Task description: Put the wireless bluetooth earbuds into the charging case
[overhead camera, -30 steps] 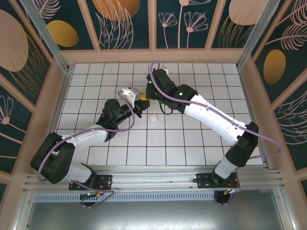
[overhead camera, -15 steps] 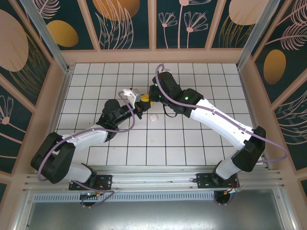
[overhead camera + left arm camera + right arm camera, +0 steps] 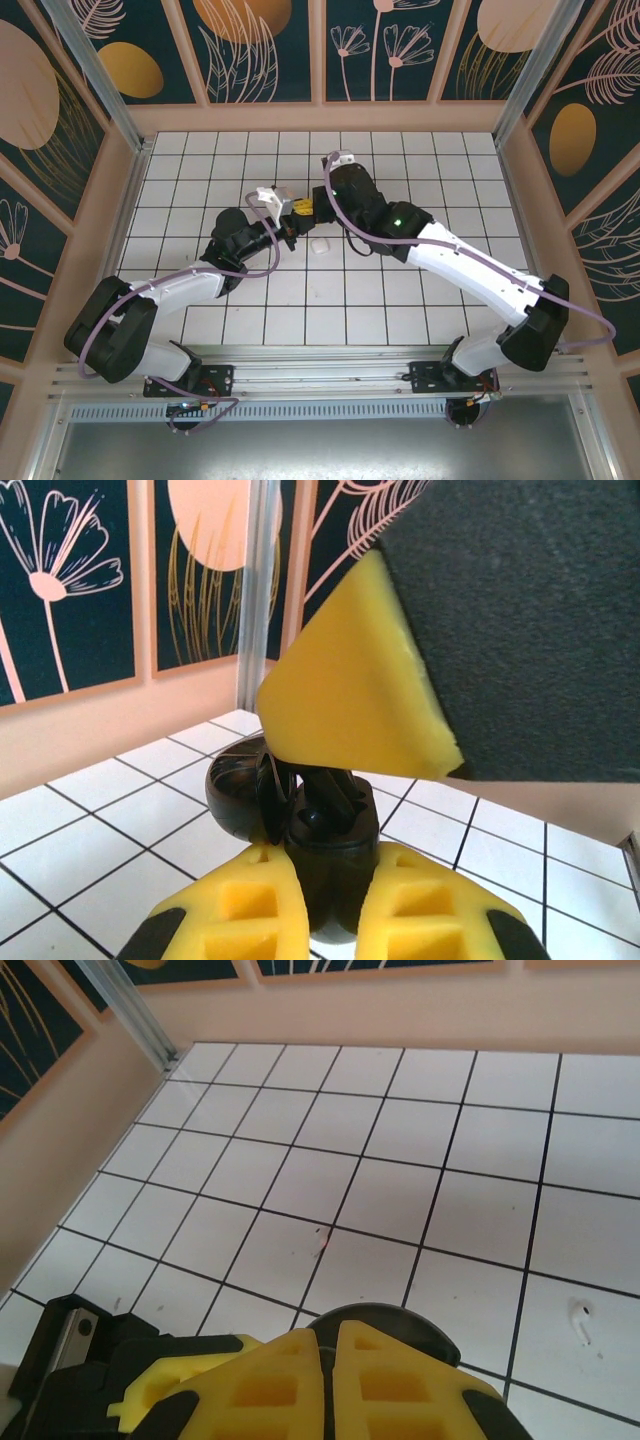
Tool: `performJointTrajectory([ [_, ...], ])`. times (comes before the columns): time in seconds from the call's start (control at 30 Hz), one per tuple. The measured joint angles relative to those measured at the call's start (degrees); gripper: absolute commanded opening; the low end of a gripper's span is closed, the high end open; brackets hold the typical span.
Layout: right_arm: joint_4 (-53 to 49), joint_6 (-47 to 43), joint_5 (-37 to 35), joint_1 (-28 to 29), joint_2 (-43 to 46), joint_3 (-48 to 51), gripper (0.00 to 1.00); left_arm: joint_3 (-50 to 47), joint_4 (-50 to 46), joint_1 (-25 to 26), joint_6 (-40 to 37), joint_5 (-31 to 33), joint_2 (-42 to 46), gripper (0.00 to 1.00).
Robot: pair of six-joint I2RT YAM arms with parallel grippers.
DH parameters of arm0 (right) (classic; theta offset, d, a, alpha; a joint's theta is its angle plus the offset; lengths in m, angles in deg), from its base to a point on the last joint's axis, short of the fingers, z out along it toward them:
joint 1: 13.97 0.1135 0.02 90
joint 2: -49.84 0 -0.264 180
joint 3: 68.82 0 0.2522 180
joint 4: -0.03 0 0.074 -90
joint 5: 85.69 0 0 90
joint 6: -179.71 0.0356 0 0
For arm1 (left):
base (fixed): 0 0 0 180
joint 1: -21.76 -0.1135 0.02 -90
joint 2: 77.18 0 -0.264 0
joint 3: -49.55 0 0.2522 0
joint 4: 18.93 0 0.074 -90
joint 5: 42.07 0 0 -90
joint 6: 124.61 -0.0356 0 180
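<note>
Top view: the left gripper (image 3: 288, 220) and right gripper (image 3: 305, 208) meet just past the table's (image 3: 330, 310) middle.

Left wrist: its fingers clamp the open black charging case (image 3: 325, 840).

Right wrist: the fingers are pressed together, and a white earbud (image 3: 581, 1312) lies loose on a tile nearby.

This looks like the insertion step. The next move calls for fine stem-to-socket alignment.

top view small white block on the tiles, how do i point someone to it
Find the middle of the white tiled floor, where the left gripper and right gripper meet. Just toward the arm bases lies a small white block, loose on a tile, gripped by nothing.
</note>
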Motion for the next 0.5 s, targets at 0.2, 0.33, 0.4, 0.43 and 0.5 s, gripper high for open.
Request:
performJointTrajectory([
  [0.2,2.2,-0.3,-0.5,0.3,1.6,1.5,0.07,0.0,1.9,0.0,0.6,-0.7,-0.2,0.0],
  [0.33,3.2,0.4,-0.6,0.3,2.2,2.1,0.08,0.0,2.5,-0.1,0.6,-0.7,-0.4,0.0],
  [0.4,3.3,1.2,0.1,-0.2,2.4,2.2,0.08,0.0,2.6,-0.1,0.6,-0.6,-0.4,0.0],
  [0.43,3.3,1.7,0.7,-0.6,2.6,2.2,0.07,0.1,2.6,-0.1,0.6,-0.5,-0.4,0.0],
  [0.5,3.3,2.5,1.6,-1.2,2.8,2.2,0.08,0.3,2.2,-0.1,0.5,-0.2,-0.4,0.0],
])
